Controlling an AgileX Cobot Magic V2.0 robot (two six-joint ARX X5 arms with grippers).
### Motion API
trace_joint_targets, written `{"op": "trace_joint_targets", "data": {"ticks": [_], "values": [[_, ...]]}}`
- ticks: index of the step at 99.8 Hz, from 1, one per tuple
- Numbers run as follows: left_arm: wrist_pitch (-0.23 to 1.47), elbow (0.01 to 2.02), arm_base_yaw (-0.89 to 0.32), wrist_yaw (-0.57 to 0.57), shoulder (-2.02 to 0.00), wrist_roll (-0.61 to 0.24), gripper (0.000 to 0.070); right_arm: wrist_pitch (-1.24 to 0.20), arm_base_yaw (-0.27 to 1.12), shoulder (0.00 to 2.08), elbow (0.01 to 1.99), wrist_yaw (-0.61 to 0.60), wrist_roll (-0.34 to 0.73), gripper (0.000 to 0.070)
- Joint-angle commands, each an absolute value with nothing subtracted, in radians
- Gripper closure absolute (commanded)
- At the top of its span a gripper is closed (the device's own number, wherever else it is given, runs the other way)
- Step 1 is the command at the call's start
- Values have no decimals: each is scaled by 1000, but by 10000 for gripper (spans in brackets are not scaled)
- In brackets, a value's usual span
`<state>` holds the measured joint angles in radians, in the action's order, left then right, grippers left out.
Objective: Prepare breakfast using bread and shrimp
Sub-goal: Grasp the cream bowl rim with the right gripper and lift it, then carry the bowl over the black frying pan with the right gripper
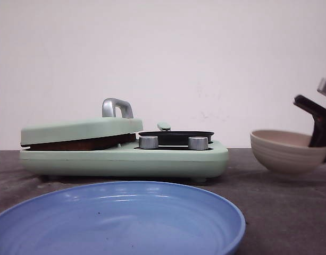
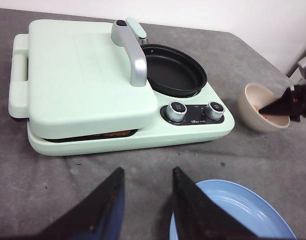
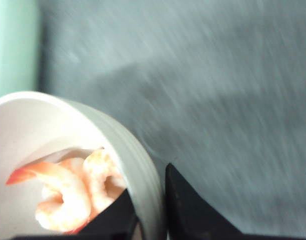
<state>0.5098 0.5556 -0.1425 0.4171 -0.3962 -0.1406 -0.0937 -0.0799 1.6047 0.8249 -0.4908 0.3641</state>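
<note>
The shrimp (image 3: 68, 192), orange-red and whitish, lie in a beige ribbed bowl (image 3: 138, 160) at the right of the table (image 1: 282, 154). My right gripper (image 3: 148, 187) is shut on the bowl's rim, one finger inside and one outside; it also shows in the front view (image 1: 319, 133). The bread shows only as a brown edge (image 2: 113, 134) in the gap under the closed lid of the mint-green grill (image 2: 83, 75). My left gripper (image 2: 145, 172) is open and empty, over the table in front of the grill.
A black round pan (image 2: 172, 70) sits on the grill's right half, behind two silver knobs (image 2: 176, 110). A blue plate (image 1: 120, 223) lies at the table's front, beside my left gripper. The lid has a silver handle (image 1: 117, 108).
</note>
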Motion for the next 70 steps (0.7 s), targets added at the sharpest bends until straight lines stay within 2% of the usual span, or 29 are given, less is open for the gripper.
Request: {"op": "trace_joint_targets", "data": {"ticks": [1,29,51,70], "values": [[503,559,-145,414,-398,-125,585,-90,-76,1583,860,-497,355,700],[502,559,-145,415,-398,-125,585,-192,-13,1548,1068,-485,343,700],[502,559,-145,415,-398,-124,585,-264,107,1567,1279,-332,266,700],[503,559,-145,414,-398,-118,585,-324,191,1678,1460,-278,243,700]]}}
